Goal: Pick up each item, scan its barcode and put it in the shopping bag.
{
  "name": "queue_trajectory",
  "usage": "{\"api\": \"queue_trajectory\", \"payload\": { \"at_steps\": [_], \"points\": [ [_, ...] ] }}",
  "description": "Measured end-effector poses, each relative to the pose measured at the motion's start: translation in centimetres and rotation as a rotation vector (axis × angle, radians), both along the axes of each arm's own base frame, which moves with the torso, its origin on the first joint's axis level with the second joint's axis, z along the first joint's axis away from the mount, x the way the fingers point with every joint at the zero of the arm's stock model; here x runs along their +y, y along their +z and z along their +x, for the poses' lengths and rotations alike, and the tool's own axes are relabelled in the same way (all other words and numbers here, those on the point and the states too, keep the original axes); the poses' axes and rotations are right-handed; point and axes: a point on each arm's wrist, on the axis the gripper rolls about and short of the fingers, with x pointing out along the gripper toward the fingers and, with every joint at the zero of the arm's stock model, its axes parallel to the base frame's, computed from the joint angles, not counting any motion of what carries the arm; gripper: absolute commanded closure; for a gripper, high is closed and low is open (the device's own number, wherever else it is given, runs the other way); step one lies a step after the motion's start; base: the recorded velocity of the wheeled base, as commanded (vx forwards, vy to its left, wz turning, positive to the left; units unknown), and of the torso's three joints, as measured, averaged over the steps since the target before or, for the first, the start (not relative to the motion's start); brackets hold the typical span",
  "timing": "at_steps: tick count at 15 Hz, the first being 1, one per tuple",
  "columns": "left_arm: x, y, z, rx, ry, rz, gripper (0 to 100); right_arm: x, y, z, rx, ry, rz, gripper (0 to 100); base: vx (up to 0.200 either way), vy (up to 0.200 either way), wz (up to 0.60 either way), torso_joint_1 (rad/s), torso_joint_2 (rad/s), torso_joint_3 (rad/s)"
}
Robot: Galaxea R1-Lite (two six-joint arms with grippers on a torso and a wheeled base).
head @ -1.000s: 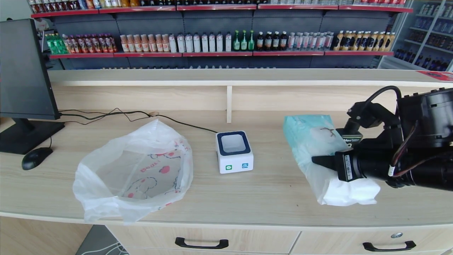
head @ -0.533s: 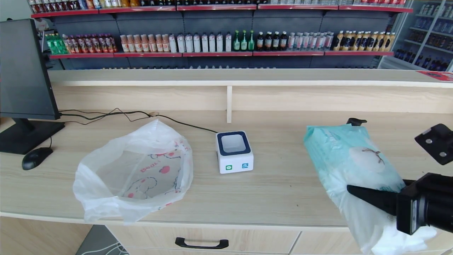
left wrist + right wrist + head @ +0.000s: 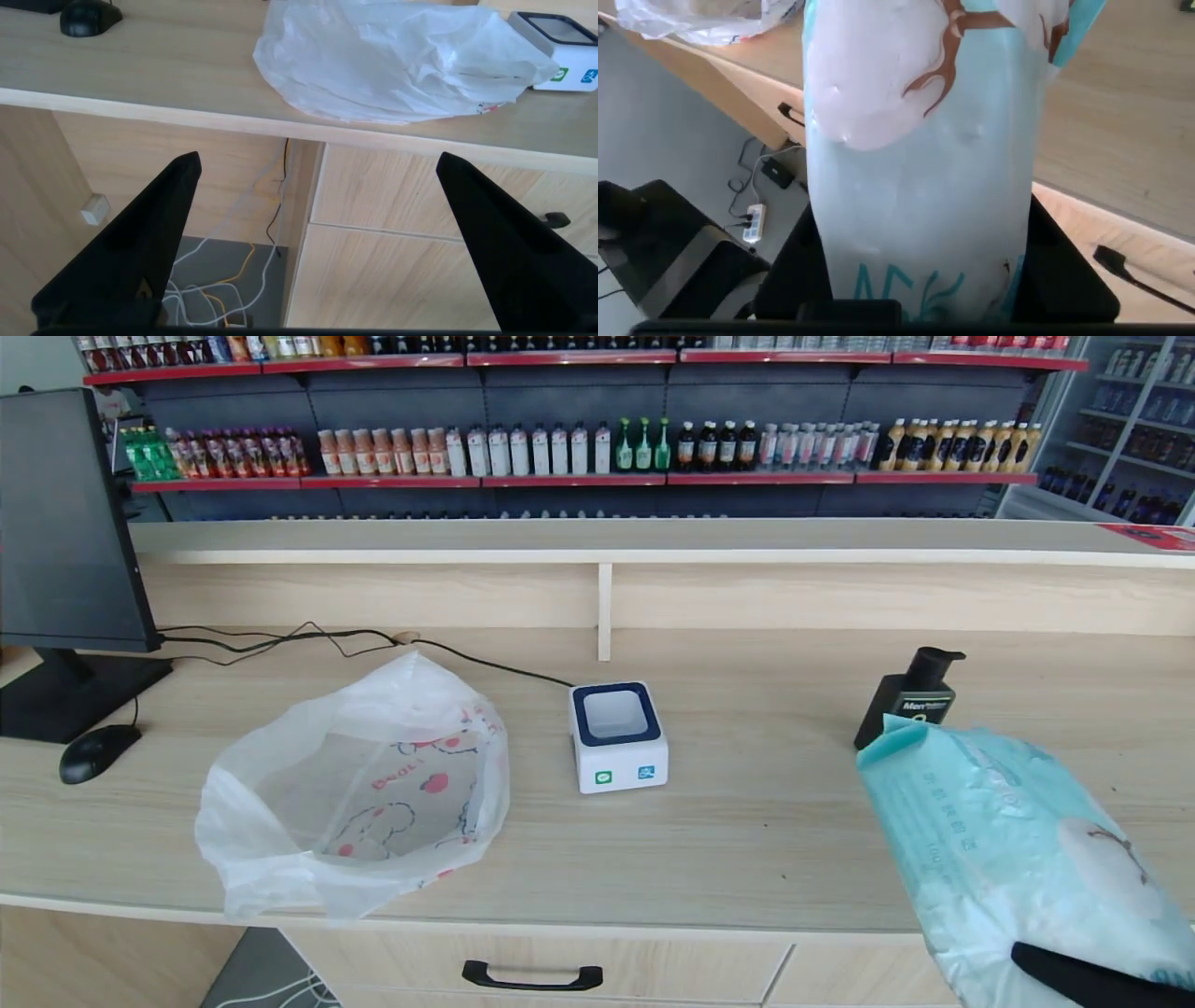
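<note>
While the right gripper (image 3: 920,247) clamps the tissue pack (image 3: 1008,859) at the scanner's (image 3: 617,735) four o'clock, the shopping bag (image 3: 355,793) lies at its eight o'clock; the left gripper (image 3: 318,163) hangs spread open.

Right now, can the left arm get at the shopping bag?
Probably yes. The left gripper has its fingers open and empty, and the shopping bag lies near the front edge of the counter with nothing before it. The gripper sits in front of the countertop, so it would have to move forward first.
</note>
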Motion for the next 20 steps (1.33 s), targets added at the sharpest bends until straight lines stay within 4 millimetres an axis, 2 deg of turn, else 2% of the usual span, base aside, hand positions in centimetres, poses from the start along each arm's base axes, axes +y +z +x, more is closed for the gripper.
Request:
{"api": "queue_trajectory", "payload": {
  "at_steps": [4, 7, 9, 11, 14, 18, 20],
  "points": [
    [0.0, 0.0, 0.0, 0.0, -0.001, 0.0, 0, 1.6, 0.9, 1.7, 0.161, 0.036, 0.287, 100, 0.0, 0.0, 0.0, 0.0, 0.0, 0.0],
    [0.0, 0.0, 0.0, 0.0, -0.001, 0.0, 0, 3.4, 2.1, 4.0, 0.382, 0.083, 0.583, 100, 0.0, 0.0, 0.0, 0.0, 0.0, 0.0],
    [0.0, 0.0, 0.0, 0.0, 0.0, 0.0, 0, 4.7, 2.4, 5.7, 0.517, 0.111, 0.68, 100, 0.0, 0.0, 0.0, 0.0, 0.0, 0.0],
    [0.0, 0.0, 0.0, 0.0, 0.0, 0.0, 0, 5.8, 3.7, 7.3, 0.652, 0.108, 0.808, 100, 0.0, 0.0, 0.0, 0.0, 0.0, 0.0],
    [0.0, 0.0, 0.0, 0.0, -0.001, 0.0, 0, 7.6, 4.9, 9.4, 0.767, 0.199, 0.866, 100, 0.0, 0.0, 0.0, 0.0, 0.0, 0.0],
    [0.0, 0.0, 0.0, 0.0, 0.0, 0.0, 0, 8.8, 3.5, 10.5, 0.962, 0.255, 0.853, 100, 0.0, 0.0, 0.0, 0.0, 0.0, 0.0],
    [0.0, 0.0, 0.0, 0.0, 0.0, 0.0, 0, 9.2, 3.3, 10.9, 1.043, 0.242, 0.909, 100, 0.0, 0.0, 0.0, 0.0, 0.0, 0.0]
  ]
}}
